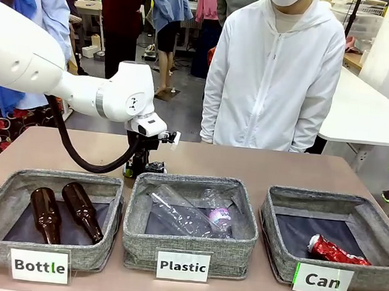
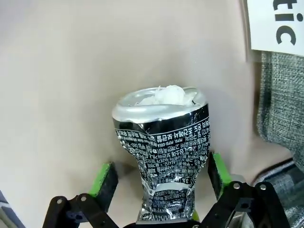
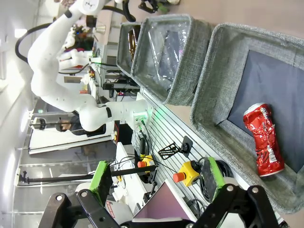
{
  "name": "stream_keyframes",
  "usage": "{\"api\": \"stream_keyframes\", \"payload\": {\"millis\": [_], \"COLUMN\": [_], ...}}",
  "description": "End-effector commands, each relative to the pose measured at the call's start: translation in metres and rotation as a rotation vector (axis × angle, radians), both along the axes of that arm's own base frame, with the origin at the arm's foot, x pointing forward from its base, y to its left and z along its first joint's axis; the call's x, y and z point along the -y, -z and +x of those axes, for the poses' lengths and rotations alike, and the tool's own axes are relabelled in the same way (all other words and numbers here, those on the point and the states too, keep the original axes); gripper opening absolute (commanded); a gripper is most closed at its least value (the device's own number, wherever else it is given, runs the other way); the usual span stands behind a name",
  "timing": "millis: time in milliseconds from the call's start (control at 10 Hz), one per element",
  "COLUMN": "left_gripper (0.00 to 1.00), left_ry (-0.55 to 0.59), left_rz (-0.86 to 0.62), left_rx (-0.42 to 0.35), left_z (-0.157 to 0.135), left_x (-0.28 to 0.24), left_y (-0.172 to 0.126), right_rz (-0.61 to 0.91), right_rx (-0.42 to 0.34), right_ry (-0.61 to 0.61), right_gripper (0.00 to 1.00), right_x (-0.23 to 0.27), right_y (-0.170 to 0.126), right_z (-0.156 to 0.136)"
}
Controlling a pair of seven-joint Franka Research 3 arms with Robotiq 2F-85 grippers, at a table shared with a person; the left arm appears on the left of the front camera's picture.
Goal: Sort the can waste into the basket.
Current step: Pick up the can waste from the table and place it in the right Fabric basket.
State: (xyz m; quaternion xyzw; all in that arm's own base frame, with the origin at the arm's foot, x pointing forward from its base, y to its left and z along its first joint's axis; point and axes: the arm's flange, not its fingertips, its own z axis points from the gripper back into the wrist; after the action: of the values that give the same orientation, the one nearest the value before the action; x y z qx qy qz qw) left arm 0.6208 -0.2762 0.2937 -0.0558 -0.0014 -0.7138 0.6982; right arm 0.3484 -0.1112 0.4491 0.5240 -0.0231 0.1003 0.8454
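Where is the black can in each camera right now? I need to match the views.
Front: black can on the table behind the Plastic basket, under the left gripper.
Left wrist: centre, between the open green pads.
Right wrist: I cannot pick it out.
Shared landmark: the Plastic basket.

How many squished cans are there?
2. The red can lies in the Can basket. The black can stands on the table between the left gripper's open fingers.
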Motion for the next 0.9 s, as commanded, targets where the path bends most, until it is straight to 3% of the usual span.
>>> {"api": "stream_keyframes", "payload": {"millis": [0, 100, 200, 300, 400, 500, 800], "left_gripper": [1.0, 0.4, 0.4, 0.0, 0.35, 0.0, 0.0], "left_ry": [-0.002, 0.001, -0.003, -0.006, -0.01, -0.013, -0.026], "left_rz": [0.05, 0.068, 0.066, 0.071, 0.082, 0.085, 0.099], "left_rx": [0.009, 0.004, 0.007, 0.012, 0.01, 0.013, 0.035], "left_z": [0.0034, 0.0033, 0.0027, 0.003, 0.003, 0.0024, 0.0018], "left_x": [0.0057, 0.0077, 0.0084, 0.0085, 0.0083, 0.0081, 0.0022], "left_y": [0.0004, 0.0009, 0.0004, -0.0009, -0.0006, -0.0006, -0.008], "right_rz": [-0.004, -0.004, -0.004, -0.004, -0.004, -0.004, -0.004], "right_rx": [0.019, 0.019, 0.019, 0.019, 0.019, 0.019, 0.019], "right_ry": [0.0, 0.0, 0.0, 0.0, 0.0, 0.0, 0.0], "right_gripper": [1.0, 1.0, 1.0, 1.0, 1.0, 1.0, 1.0], "right_x": [0.0001, 0.0001, 0.0001, 0.0001, 0.0001, 0.0001, 0.0001], "right_y": [0.0008, 0.0008, 0.0008, 0.0008, 0.0008, 0.0008, 0.0008], "right_z": [-0.0015, -0.0015, -0.0015, -0.0015, -0.0015, -0.0015, -0.0015]}}
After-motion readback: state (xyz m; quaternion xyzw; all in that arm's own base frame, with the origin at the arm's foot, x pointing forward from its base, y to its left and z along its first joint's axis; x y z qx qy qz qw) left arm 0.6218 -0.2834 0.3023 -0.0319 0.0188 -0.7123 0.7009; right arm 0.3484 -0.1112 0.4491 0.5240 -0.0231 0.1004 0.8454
